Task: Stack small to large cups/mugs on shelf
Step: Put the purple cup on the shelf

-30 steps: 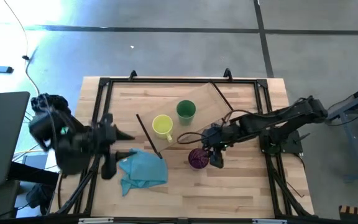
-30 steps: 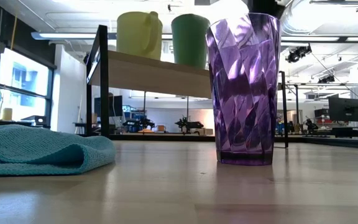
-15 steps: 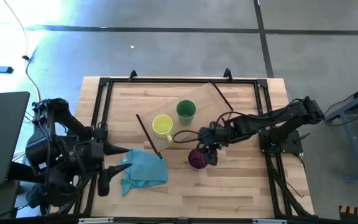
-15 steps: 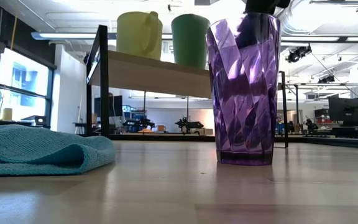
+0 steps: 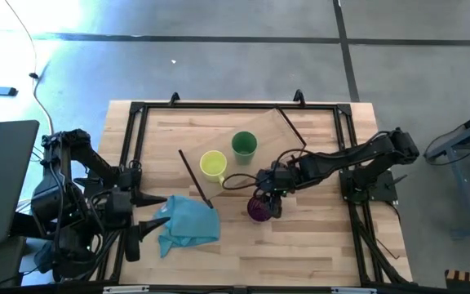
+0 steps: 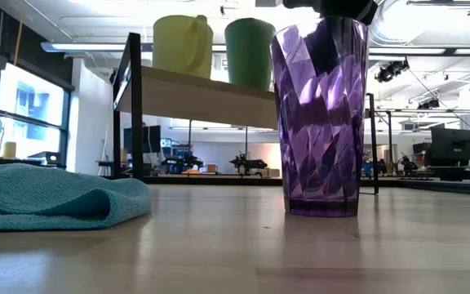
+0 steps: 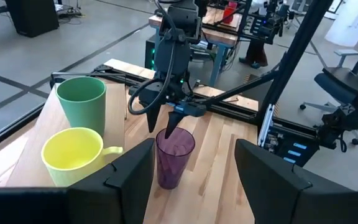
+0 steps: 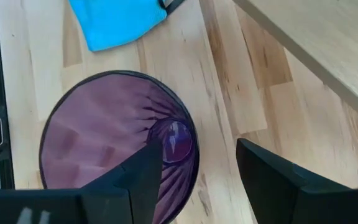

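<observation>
Right gripper (image 5: 268,202), fingers spread, straddles purple tumbler's (image 5: 258,210) rim, apparently untouched.

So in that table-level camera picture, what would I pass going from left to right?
Teal cloth → yellow mug on the shelf → green cup → purple tumbler, nearest the camera, on the table.

A grey concrete floor (image 5: 219,57) surrounds the table, with bright windows (image 6: 19,114) and distant workbenches (image 6: 219,167) behind.

Purple tumbler (image 5: 259,210) upright beside shelf (image 5: 255,131)
</observation>
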